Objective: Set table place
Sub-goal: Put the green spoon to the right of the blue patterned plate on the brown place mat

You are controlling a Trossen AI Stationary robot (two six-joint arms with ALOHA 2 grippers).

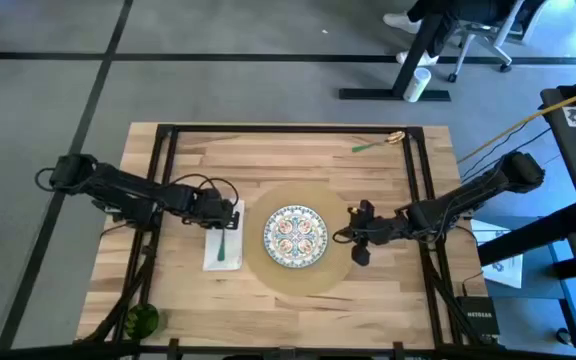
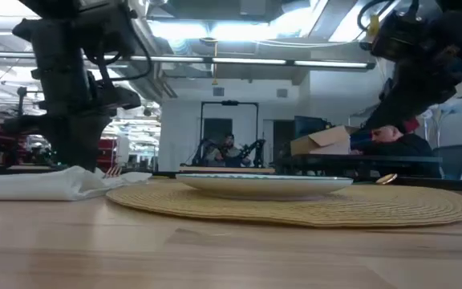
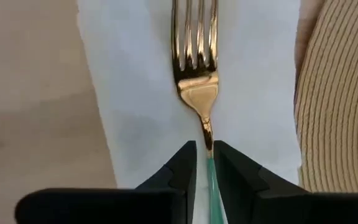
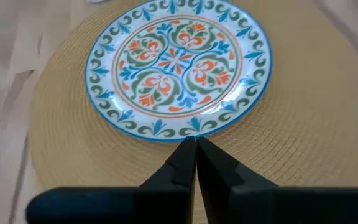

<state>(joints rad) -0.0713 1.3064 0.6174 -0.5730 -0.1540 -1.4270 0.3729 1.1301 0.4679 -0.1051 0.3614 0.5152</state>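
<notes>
Placemat (image 1: 298, 240), round and tan, lies near the middle of the table (image 1: 288, 150), with the patterned plate (image 1: 295, 236) sitting centred on it. White napkin (image 1: 223, 235) lies flat just off the mat's left edge. Gold fork (image 3: 196, 68) with a pale green handle rests on the napkin, tines pointing away from the left arm.

Left gripper (image 3: 204, 163) is low over the napkin, fingers nearly closed around the fork's thin neck where gold meets green; whether they actually press it I cannot tell.

Right gripper (image 4: 196, 152) hovers over the mat's right side, just short of the plate rim, fingers pressed together, nothing between them.

Another green-handled utensil (image 1: 373, 143) lies near the table's far edge, well apart from the setting. Green object (image 1: 143, 319) sits at the near left corner.
</notes>
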